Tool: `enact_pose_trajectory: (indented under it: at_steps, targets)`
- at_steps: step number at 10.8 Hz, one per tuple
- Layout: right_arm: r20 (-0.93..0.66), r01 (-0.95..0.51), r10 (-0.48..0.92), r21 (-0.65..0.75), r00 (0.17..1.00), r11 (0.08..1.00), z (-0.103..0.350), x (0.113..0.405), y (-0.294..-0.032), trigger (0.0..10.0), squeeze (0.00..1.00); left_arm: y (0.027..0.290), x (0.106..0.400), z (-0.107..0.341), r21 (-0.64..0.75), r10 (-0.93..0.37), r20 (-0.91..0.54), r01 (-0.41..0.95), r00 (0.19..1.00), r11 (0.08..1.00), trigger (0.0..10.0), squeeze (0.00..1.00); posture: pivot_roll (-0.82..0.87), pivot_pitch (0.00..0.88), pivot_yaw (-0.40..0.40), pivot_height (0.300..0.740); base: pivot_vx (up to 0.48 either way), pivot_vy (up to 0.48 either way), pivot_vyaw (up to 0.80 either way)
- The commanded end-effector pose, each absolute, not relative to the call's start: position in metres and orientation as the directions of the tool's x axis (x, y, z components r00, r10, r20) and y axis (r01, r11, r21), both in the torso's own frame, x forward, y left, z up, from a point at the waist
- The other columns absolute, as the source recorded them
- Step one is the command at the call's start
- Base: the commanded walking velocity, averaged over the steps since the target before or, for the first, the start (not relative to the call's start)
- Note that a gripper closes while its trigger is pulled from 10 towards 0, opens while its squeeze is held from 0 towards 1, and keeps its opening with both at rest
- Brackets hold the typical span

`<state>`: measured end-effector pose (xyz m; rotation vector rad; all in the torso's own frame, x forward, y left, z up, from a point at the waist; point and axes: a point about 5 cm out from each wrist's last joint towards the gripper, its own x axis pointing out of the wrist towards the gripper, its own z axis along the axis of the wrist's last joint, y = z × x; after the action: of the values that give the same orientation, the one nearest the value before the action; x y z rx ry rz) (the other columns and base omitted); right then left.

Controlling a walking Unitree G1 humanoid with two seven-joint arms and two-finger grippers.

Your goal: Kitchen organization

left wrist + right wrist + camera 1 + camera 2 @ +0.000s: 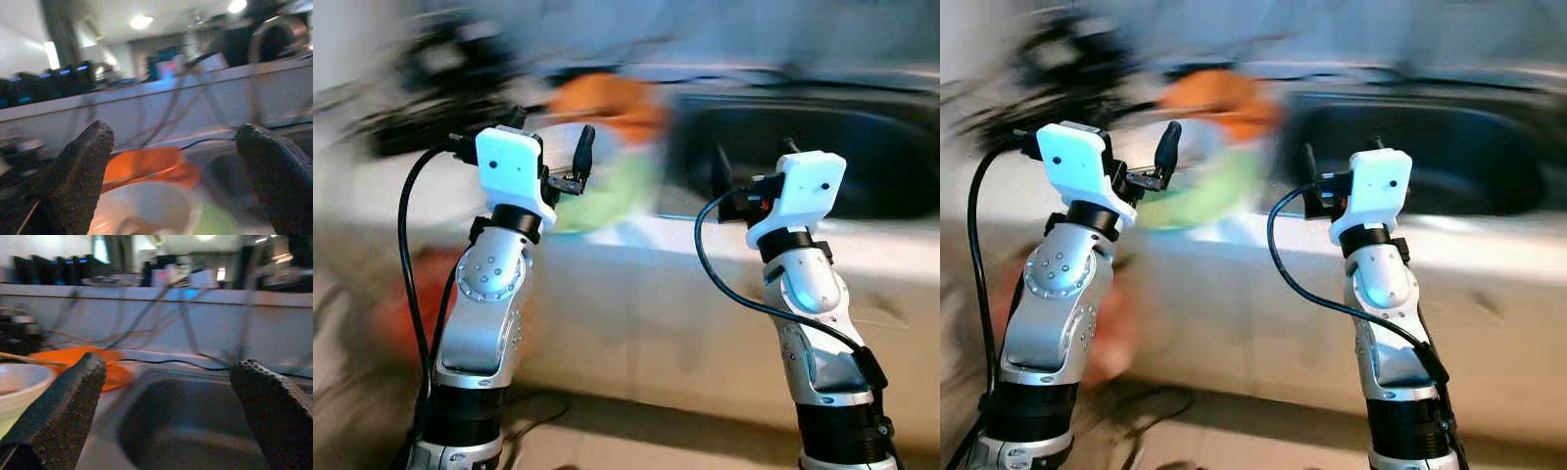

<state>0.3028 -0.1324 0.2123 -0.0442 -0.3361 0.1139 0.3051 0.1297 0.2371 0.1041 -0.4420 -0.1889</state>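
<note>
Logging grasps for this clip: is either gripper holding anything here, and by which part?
Nothing is held. The left gripper and the right gripper are both open, with only air between the fingers, raised before the sink.

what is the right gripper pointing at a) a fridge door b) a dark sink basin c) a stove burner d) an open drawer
b: the right gripper, fingers spread, looks straight into the dark sink, with the orange plate off to one side.

Both arms are raised, left end effector [171, 161] and right end effector [166, 401] spread wide.
</note>
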Motion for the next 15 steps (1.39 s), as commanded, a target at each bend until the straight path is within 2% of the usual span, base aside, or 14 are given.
enact_pose_trajectory:
  at_steps: [1, 4, 7, 8, 14, 15]
  targets:
    - [0.322, -0.103, 0.120, -0.069, 0.939, 0.992, 0.212, 0.304, -0.132, 10.0, 0.00, 0.130, 0.304, 0.244, 0.155, -0.216, 0.442, 0.163, 0.871, 0.974, 10.0, 0.00, 0.02, 0.050, 0.057, 0.740, 0.000, 0.000, -0.80]
    - [0.326, -0.108, 0.129, -0.081, 0.937, 0.991, 0.213, 0.305, -0.132, 10.0, 0.00, 0.129, 0.304, 0.244, 0.150, -0.213, 0.445, 0.162, 0.870, 0.975, 10.0, 0.00, 0.02, 0.043, 0.053, 0.740, 0.000, 0.000, -0.80]
    - [0.329, -0.115, 0.143, -0.105, 0.933, 0.988, 0.212, 0.304, -0.130, 10.0, 0.00, 0.149, 0.308, 0.246, 0.129, -0.080, 0.449, 0.024, 0.890, 0.991, 10.0, 0.00, 0.02, 0.040, 0.050, 0.740, 0.000, 0.000, 0.00]
    - [0.328, -0.114, 0.145, -0.112, 0.934, 0.987, 0.212, 0.304, -0.130, 10.0, 0.00, 0.150, 0.308, 0.245, 0.132, -0.079, 0.446, 0.022, 0.892, 0.991, 10.0, 0.00, 0.02, 0.042, 0.050, 0.740, 0.000, 0.000, 0.00]
    - [0.318, -0.113, 0.154, -0.141, 0.935, 0.983, 0.209, 0.302, -0.130, 10.0, 0.00, 0.150, 0.309, 0.232, 0.151, -0.063, 0.401, 0.001, 0.914, 0.988, 10.0, 0.00, 0.02, 0.051, 0.048, 0.740, 0.000, 0.000, 0.76]
    - [0.323, -0.118, 0.154, -0.129, 0.934, 0.985, 0.209, 0.302, -0.129, 10.0, 0.00, 0.146, 0.309, 0.225, 0.154, -0.083, 0.372, 0.027, 0.924, 0.988, 10.0, 0.00, 0.02, 0.052, 0.049, 0.740, 0.000, 0.000, 0.00]
